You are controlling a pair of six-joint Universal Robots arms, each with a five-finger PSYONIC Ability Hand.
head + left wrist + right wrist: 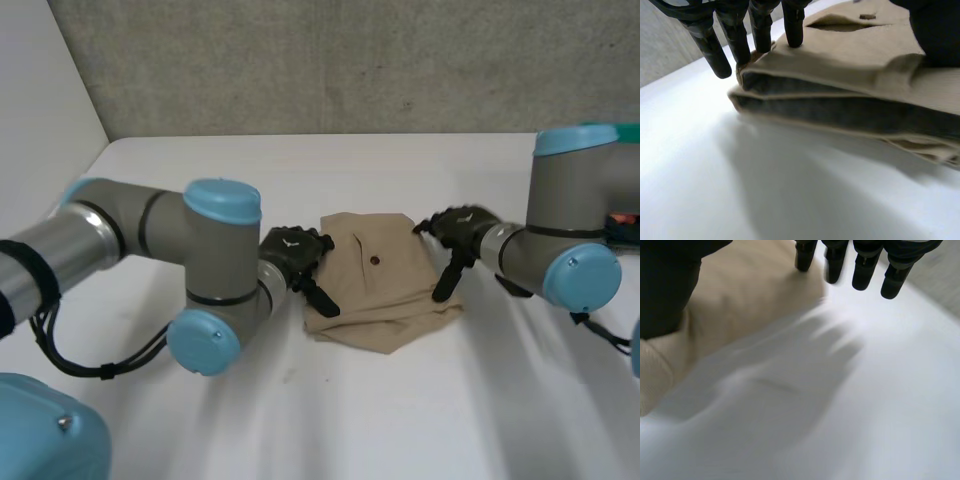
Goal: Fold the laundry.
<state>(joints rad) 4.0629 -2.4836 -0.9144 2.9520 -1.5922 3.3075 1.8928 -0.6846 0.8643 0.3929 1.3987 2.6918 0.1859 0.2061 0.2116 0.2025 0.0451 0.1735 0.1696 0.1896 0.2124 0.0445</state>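
Note:
A tan garment (375, 285) lies folded into a thick stack in the middle of the white table (400, 420), with a pocket slit and a dark button (375, 260) facing up. My left hand (295, 255) sits at the stack's left edge. In its wrist view the straight fingers (760, 25) touch the corner of the folded layers (855, 55) and the thumb (935, 30) rests on top. My right hand (455, 235) is at the right edge. Its fingers (862, 270) are straight, mostly over bare table beside the cloth (745, 295), and its thumb (665, 285) is over the cloth. Both hands are open.
A grey wall (330, 60) runs along the table's far edge, and a white wall (40, 90) stands at the left. A teal and red object (622, 215) shows behind my right arm. Bare table lies in front of the garment.

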